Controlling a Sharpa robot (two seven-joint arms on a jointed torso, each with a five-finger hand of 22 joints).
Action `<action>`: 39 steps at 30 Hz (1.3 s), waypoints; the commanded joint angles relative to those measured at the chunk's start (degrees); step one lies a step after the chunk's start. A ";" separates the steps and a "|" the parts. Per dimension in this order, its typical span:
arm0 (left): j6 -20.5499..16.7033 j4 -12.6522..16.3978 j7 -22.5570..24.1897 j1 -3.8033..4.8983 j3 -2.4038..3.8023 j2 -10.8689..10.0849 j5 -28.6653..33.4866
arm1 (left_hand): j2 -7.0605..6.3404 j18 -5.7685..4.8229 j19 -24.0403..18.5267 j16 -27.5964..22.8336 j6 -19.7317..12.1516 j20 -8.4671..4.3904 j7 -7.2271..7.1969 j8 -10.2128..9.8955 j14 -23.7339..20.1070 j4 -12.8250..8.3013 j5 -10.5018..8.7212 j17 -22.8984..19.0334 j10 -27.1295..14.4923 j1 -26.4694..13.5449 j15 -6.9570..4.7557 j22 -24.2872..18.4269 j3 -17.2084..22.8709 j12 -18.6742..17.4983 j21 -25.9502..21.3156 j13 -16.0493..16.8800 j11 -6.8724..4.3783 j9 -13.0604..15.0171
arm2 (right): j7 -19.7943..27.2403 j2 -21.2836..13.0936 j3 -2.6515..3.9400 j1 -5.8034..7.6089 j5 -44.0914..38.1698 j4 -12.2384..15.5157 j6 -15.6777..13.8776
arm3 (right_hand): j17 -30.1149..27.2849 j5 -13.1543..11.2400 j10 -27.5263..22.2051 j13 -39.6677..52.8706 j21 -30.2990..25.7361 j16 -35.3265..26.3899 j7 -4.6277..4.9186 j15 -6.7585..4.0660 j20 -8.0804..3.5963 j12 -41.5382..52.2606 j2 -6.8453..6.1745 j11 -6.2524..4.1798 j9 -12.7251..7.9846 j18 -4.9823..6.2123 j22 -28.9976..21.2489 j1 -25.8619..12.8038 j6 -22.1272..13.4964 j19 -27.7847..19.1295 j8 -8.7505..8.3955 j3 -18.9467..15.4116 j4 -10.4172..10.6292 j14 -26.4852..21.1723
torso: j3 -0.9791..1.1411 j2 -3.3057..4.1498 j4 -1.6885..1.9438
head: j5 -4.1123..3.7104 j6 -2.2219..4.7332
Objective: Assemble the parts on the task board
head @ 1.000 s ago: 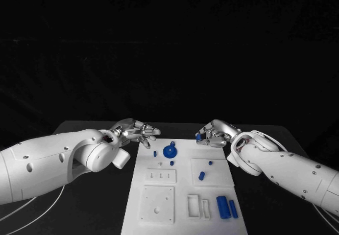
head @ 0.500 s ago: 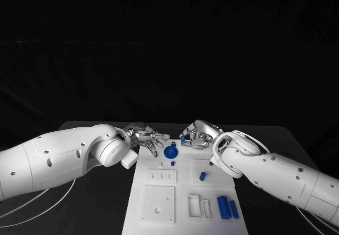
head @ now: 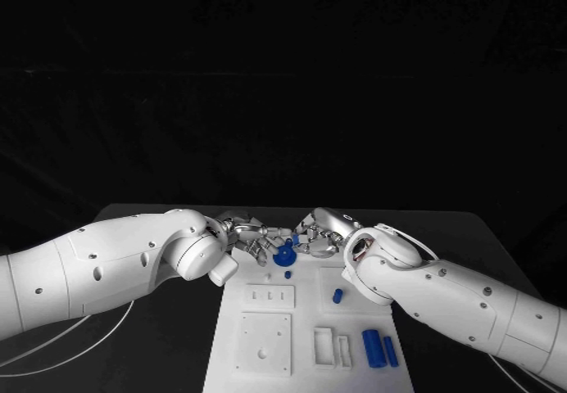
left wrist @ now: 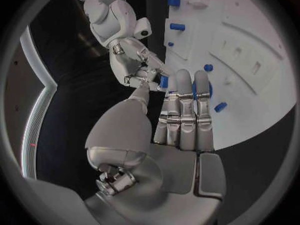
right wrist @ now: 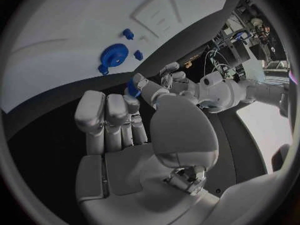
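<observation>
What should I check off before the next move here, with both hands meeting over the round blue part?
1. Small blue part pinched in right hand: ok.
2. Left hand free, fingers straight: ok.
3. Round blue part seated on the task board: cannot tell.
4. Gap between the two hands: cannot tell; fingertips are very close.
5. Blue cylinders lying clear of both arms at the board's near end: ok.

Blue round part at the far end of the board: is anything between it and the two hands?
Nothing separate shows in the way. The left hand and right hand meet just above the blue round part on the task board. The right hand's fingers pinch a small blue piece there, by the left hand's fingertips.
</observation>
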 commanded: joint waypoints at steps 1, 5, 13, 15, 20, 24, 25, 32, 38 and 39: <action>-0.84 0.01 -0.94 0.18 0.03 0.48 -0.76 | -0.74 -0.64 0.19 -0.45 -0.22 0.15 -0.02 -0.27 0.30 0.70 -0.29 0.09 2.40 -0.09 -0.02 -0.11 0.36 -0.24 -0.34 -0.07 0.33 0.04 | -0.56 0.32 -0.13 0.00 -1.15 0.04 0.65 | -0.05 0.15 -0.02 -0.09 -0.19 -0.20 0.08 -0.10 0.00 -0.25 -0.07 -0.07 0.06 -0.72 7.65 -0.29 0.09 0.34 0.27 -0.05 0.14 0.28 | 0.01 0.02 0.10 | -0.03 -0.11; -0.72 -0.29 -1.29 0.17 -0.01 0.90 -0.89 | -1.82 -0.66 0.43 -1.02 0.15 0.15 -0.09 -0.27 0.49 1.84 -0.29 0.50 2.39 -0.49 -0.02 -0.20 1.52 -0.27 -0.76 -0.08 0.34 0.05 | -0.50 0.64 -0.22 0.00 -0.99 0.17 0.65 | -0.05 0.23 -0.02 -0.09 -0.16 -0.21 0.04 -0.12 0.00 -0.23 0.02 -0.09 0.07 -0.73 7.66 -0.34 0.12 0.37 0.27 -0.30 0.25 0.29 | 0.04 0.03 0.04 | -0.06 -0.24; 0.06 -0.87 -2.21 0.17 -0.05 1.49 -1.31 | -2.70 -0.70 0.58 -1.76 0.22 0.18 -0.08 -0.25 0.59 2.46 -0.29 1.22 2.31 -0.75 0.02 -0.15 2.55 -0.38 -1.27 -0.11 0.40 0.06 | -0.46 1.04 -0.27 0.00 -0.91 0.51 0.54 | -0.05 0.25 -0.03 -0.10 -0.20 -0.21 0.03 -0.12 -0.01 -0.23 0.04 -0.09 0.06 -0.73 7.66 -0.36 0.12 0.37 0.28 -0.44 0.27 0.30 | 0.06 0.02 0.03 | -0.13 -0.30; 0.26 -0.97 -2.45 0.16 -0.06 1.71 -1.46 | -2.61 -0.70 0.60 -1.86 0.29 0.17 -0.08 -0.26 0.62 2.14 -0.29 1.38 2.34 -0.63 0.01 -0.10 2.44 -0.36 -1.33 -0.11 0.38 0.06 | -0.47 1.07 -0.28 0.00 -0.91 0.59 0.47 | -0.09 0.25 -0.02 -0.10 -0.23 -0.27 0.04 -0.11 -0.01 -0.21 0.08 -0.09 0.06 -0.73 7.65 -0.37 0.06 0.39 0.27 -0.61 0.32 0.29 | 0.03 0.02 0.05 | -0.14 -0.32; 0.69 -1.07 -2.73 0.15 -0.11 2.05 -1.70 | -2.49 -0.71 0.61 -1.95 0.41 0.17 -0.13 -0.23 0.64 1.98 -0.29 1.51 2.33 -0.68 0.01 -0.04 2.33 -0.37 -1.37 -0.12 0.37 0.07 | -0.49 1.11 -0.28 0.00 -0.90 0.68 0.44 | -0.09 0.25 -0.02 -0.10 -0.23 -0.27 0.04 -0.11 -0.01 -0.21 0.08 -0.09 0.06 -0.73 7.65 -0.37 0.06 0.39 0.27 -0.61 0.32 0.29 | 0.04 0.02 0.08 | -0.20 -0.42; 0.86 -1.22 -2.77 0.14 -0.18 2.24 -1.78 | -2.36 -0.72 0.63 -2.05 0.54 0.15 -0.14 -0.25 0.64 1.79 -0.29 1.66 2.33 -0.70 0.00 0.04 2.24 -0.37 -1.42 -0.13 0.36 0.07 | -0.46 1.14 -0.28 0.00 -0.90 0.76 0.55 | -0.09 0.25 -0.02 -0.10 -0.23 -0.27 0.04 -0.11 -0.01 -0.21 0.08 -0.09 0.06 -0.73 7.65 -0.37 0.06 0.39 0.27 -0.61 0.32 0.29 | 0.04 0.02 0.07 | -0.24 -0.42; 0.88 -1.25 -2.77 0.13 -0.20 2.28 -1.79 | -2.32 -0.73 0.62 -2.07 0.51 0.16 -0.14 -0.26 0.65 1.73 -0.29 1.68 2.31 -0.65 0.01 0.05 2.24 -0.38 -1.43 -0.13 0.37 0.06 | -0.45 1.14 -0.28 0.00 -0.89 0.80 0.57 | -0.05 0.25 0.00 -0.07 -0.23 -0.23 0.02 -0.12 -0.01 -0.15 0.11 -0.09 0.07 -0.73 7.66 -0.34 0.11 0.41 0.28 -0.80 0.35 0.31 | 0.03 0.01 0.06 | -0.25 -0.42; 0.68 -1.06 -2.76 0.13 -0.27 2.39 -1.80 | -2.00 -0.74 0.53 -2.23 0.32 0.20 -0.08 -0.28 0.58 1.40 -0.28 1.81 2.25 -0.54 0.05 0.12 2.16 -0.46 -1.53 -0.17 0.41 0.05 | -0.51 1.14 -0.30 0.00 -0.55 1.39 0.83 | -0.05 0.25 0.02 -0.06 -0.27 -0.24 0.01 -0.12 -0.01 -0.12 0.17 -0.10 0.07 -0.73 7.65 -0.42 0.08 0.42 0.28 -0.96 0.48 0.31 | 0.01 0.02 0.11 | -0.30 -0.48; -0.08 -0.80 -2.59 0.13 -0.29 2.42 -1.46 | -1.13 -0.70 0.42 -2.49 -0.14 0.28 0.04 -0.27 0.55 0.45 -0.27 2.02 2.16 -0.36 0.12 0.35 1.58 -0.56 -1.62 -0.24 0.48 0.05 | -0.64 1.11 -0.37 0.00 -0.25 2.08 1.27 | -0.09 0.23 0.02 -0.06 -0.30 -0.29 -0.01 -0.13 -0.02 -0.12 0.21 -0.11 0.07 -0.73 7.65 -0.41 0.13 0.43 0.28 -1.14 0.53 0.31 | -0.04 0.00 0.12 | -0.40 -0.58; -0.31 -0.72 -2.57 0.13 -0.29 2.40 -1.31 | -1.17 -0.71 0.39 -2.52 -0.26 0.29 0.09 -0.31 0.52 0.51 -0.28 2.03 2.11 -0.54 0.13 0.36 1.46 -0.59 -1.64 -0.26 0.52 0.03 | -0.66 1.09 -0.38 0.00 -0.22 2.14 1.35 | -0.09 0.23 0.02 -0.06 -0.30 -0.29 -0.01 -0.13 -0.02 -0.12 0.21 -0.11 0.07 -0.73 7.65 -0.41 0.13 0.43 0.28 -1.14 0.53 0.31 | -0.03 -0.01 0.12 | -0.47 -0.58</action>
